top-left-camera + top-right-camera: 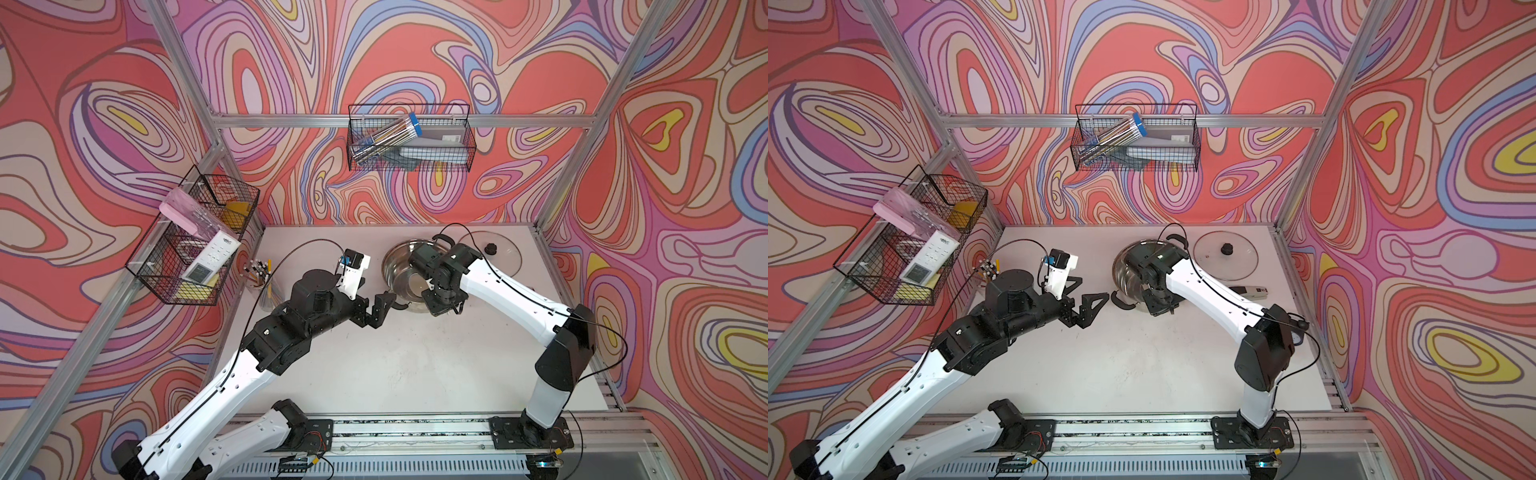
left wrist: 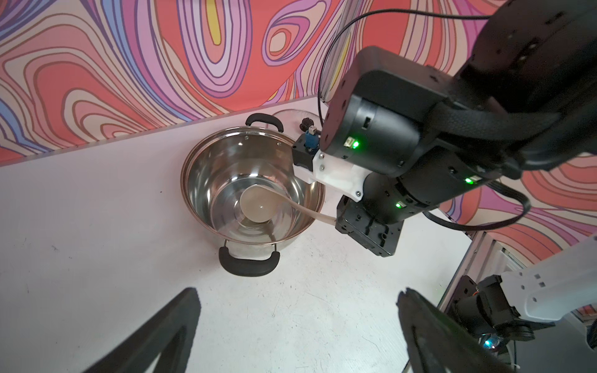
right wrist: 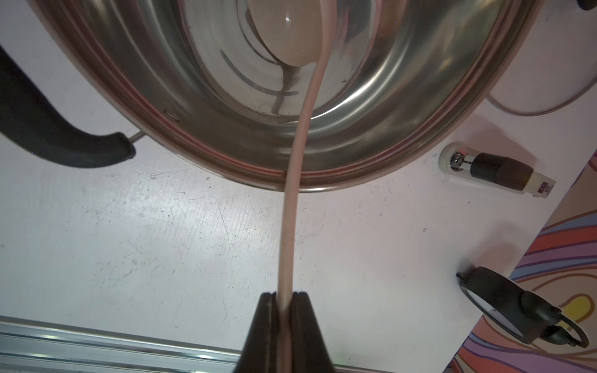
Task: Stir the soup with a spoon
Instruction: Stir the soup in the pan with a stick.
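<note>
Far left: a cup of pencils (image 1: 259, 272) is standing by the wall, behind my left arm. My left claw (image 1: 1090, 291) is hovering above the table (image 1: 374, 374). Its jaws are standing wide apart and gripping nothing. Its tips are sitting just beside the near black handle (image 1: 1123, 302) of the steel pot (image 1: 395, 266).

The pot is sitting uncovered toward the back of the table. The spoon (image 2: 258, 205) is resting with its round bowl low in the middle of the pot, its slim handle slanting up over the near rim. My right claw (image 3: 284, 300) is pinching the upper part of that handle, jaws closed tight on it, just outside the pot.

Right of the pot, the glass lid (image 1: 498, 253) is lying flat, knob up. A small white-and-black gadget (image 1: 1250, 292) is lying nearer, beside my right arm.
</note>
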Robot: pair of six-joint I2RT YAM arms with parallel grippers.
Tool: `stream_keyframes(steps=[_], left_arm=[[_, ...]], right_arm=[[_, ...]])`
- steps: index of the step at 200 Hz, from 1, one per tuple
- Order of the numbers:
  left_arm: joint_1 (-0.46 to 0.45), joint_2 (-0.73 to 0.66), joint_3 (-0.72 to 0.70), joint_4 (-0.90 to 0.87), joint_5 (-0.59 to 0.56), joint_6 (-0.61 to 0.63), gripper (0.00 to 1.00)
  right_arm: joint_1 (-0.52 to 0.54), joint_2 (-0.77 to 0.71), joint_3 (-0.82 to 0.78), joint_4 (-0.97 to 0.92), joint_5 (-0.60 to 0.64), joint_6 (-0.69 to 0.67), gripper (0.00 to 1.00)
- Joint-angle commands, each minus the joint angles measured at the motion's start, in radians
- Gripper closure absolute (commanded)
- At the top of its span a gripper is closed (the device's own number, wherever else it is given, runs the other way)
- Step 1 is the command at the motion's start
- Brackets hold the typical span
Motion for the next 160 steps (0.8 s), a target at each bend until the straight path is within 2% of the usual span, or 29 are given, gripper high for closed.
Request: stream_keyframes(steps=[1,72,115,160], left_arm=[[-0.006,0.000,0.011,0.059,0.035,0.061,0.01],[-0.006,-0.002,0.025,0.065,0.029,0.050,0.01],[-0.006,-0.010,0.004,0.081,0.024,0.014,0.01],[-0.006,-0.016,-0.008,0.084,0.012,-0.002,0.01]], right_arm=[[-0.039,-0.014,0.003,0.004,0.042,0.021,1.00],[-0.142,0.063,0.088,0.010,0.079,-0.042,1.00],[-0.144,0.155,0.215,0.029,0.073,-0.084,1.00],[-0.117,0.225,0.321,0.034,-0.022,-0.096,1.00]])
